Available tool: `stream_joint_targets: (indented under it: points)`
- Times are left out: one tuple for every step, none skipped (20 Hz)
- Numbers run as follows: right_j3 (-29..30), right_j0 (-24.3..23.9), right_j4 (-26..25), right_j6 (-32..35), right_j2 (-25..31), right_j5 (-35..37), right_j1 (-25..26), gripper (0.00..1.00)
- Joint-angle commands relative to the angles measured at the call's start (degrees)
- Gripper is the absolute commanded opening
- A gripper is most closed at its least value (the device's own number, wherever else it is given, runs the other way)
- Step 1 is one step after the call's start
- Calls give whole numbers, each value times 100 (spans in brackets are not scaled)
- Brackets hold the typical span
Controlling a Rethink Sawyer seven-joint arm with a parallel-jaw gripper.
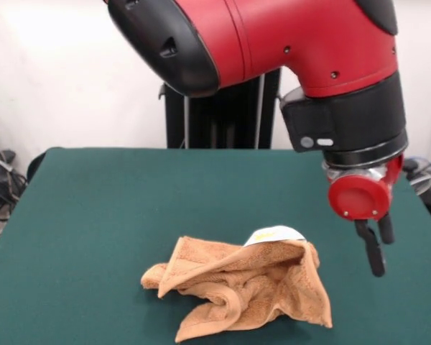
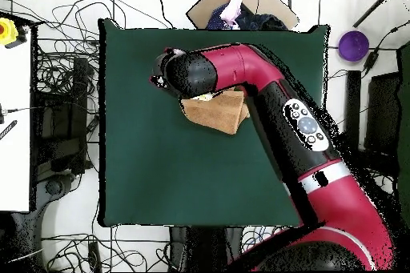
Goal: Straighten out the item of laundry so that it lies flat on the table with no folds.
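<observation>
Front view: crumpled towel [image 1: 248, 291] on green worktop [image 1: 100, 215], lower centre.
End effector [image 1: 377, 251] hangs at right, beside towel, empty; fingers apart, fully open; white tag [image 1: 274, 235] on top.

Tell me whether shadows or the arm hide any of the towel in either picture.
Front view: even light, soft shadows in the folds, the whole towel visible beside the gripper. Overhead view: the arm covers much of the towel.

Glossy red arm casing [image 1: 302, 43] with black joint caps and small dark screws; black wrist collar bore two pale buttons; red round end piece carried the slim black gripper [image 1: 376, 248].
</observation>
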Motion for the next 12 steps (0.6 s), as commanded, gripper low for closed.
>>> stream_joint_targets:
  points:
    - [-231,55,-136,-609,-602,1063,110,100]
    - [-234,57,-145,-639,-617,1144,114,100]
    - [-245,55,-142,-641,-634,1220,126,100]
    - [-271,64,-147,-636,-657,1292,138,100]
    - [-297,73,-153,-631,-680,1364,150,100]
    - [-323,82,-158,-627,-703,1436,163,100]
    - [-355,96,-179,-658,-726,1527,182,100]
    - [-388,109,-200,-690,-750,1618,202,100]
    - [-394,101,-226,-710,-755,1649,216,100]
    - [-414,88,-248,-723,-748,1657,239,100]
    - [-463,103,-263,-727,-733,1688,253,100]
    - [-498,91,-287,-763,-713,1691,269,100]
